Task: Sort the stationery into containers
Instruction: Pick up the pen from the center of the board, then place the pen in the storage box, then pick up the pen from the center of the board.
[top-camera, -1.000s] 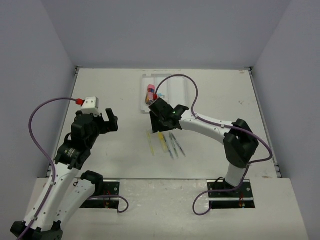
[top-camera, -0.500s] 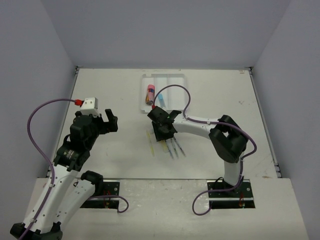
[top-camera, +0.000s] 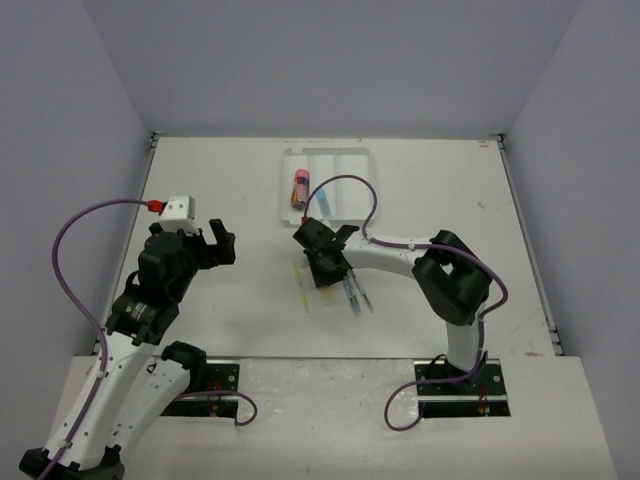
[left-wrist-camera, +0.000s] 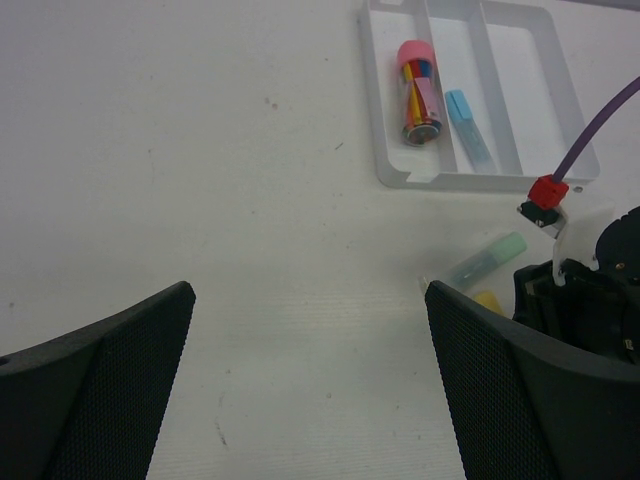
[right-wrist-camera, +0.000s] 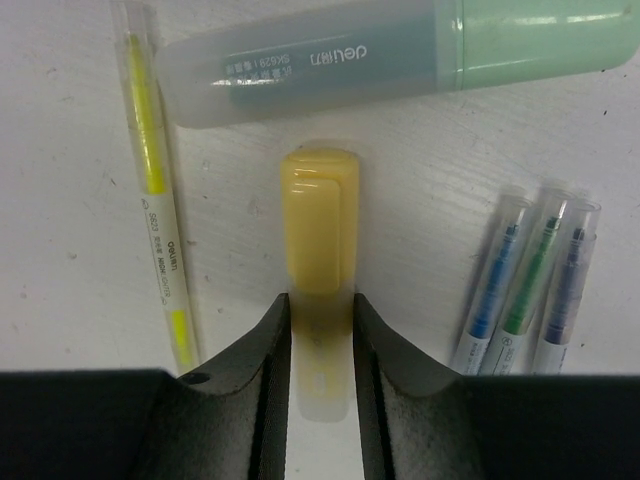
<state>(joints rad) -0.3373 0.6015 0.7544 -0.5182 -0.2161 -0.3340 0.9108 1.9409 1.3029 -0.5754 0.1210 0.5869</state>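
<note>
My right gripper (right-wrist-camera: 321, 305) is low over the table with its jaws pressed against both sides of the yellow marker (right-wrist-camera: 320, 230), which lies flat. Beyond it lies the mint green marker (right-wrist-camera: 400, 55). A thin pale yellow pen (right-wrist-camera: 157, 200) is on its left and three thin pens (right-wrist-camera: 530, 280) on its right. In the top view the right gripper (top-camera: 322, 262) sits just in front of the clear tray (top-camera: 355, 160). The tray holds the pink glue stick (left-wrist-camera: 418, 90) and the light blue marker (left-wrist-camera: 468, 125). My left gripper (left-wrist-camera: 308, 292) hangs open over bare table to the left.
Grey walls enclose the white table on three sides. A purple cable (top-camera: 350, 185) arches from the right wrist over the tray. The left arm's cable (top-camera: 80, 225) loops out by the left wall. The right arm's elbow (top-camera: 455, 280) stands right of the pens.
My right gripper has come from the tray's near edge down to the loose pens and has closed its jaws round the yellow marker. The left arm has stayed still.
</note>
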